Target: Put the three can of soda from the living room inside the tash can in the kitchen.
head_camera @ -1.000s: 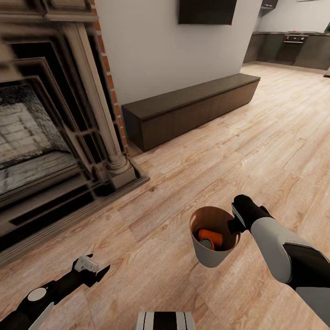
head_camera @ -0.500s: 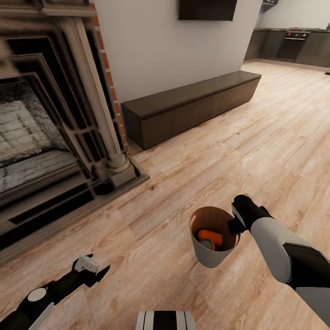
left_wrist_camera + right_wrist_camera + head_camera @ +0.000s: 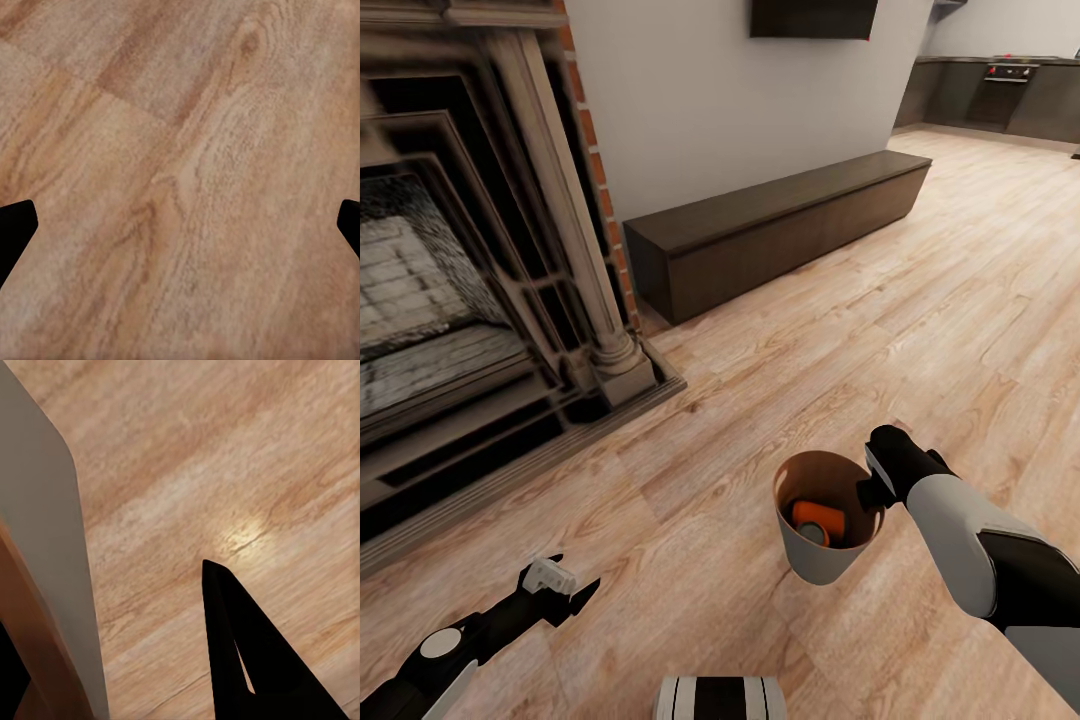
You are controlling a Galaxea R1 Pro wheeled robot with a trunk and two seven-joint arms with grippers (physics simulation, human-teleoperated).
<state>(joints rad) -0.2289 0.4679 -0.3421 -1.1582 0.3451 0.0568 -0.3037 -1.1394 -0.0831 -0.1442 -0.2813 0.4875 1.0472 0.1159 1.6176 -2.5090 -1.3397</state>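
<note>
The tash can [image 3: 818, 562], light grey outside and brown inside, hangs above the wood floor at the lower right of the head view. My right gripper [image 3: 872, 488] is shut on its rim. In the right wrist view, one dark finger [image 3: 240, 652] lies outside the grey wall [image 3: 45, 547]. Inside the bin lies an orange can of soda [image 3: 820, 518]; I cannot tell how many others are under it. My left gripper [image 3: 565, 590] is open and holds nothing low over the floor, and its fingertips [image 3: 15, 229] stand far apart. The kitchen [image 3: 1000, 95] shows far off at the upper right.
A brick fireplace [image 3: 470, 260] with a dark surround takes up the left side. A long dark low bench [image 3: 780, 230] runs along the white wall under a black TV [image 3: 815, 18]. Open wood floor [image 3: 960, 300] stretches toward the kitchen. My base [image 3: 720, 698] shows at the bottom edge.
The whole view has shifted slightly, so the camera has moved. Both grippers and the bin keep their places relative to me.
</note>
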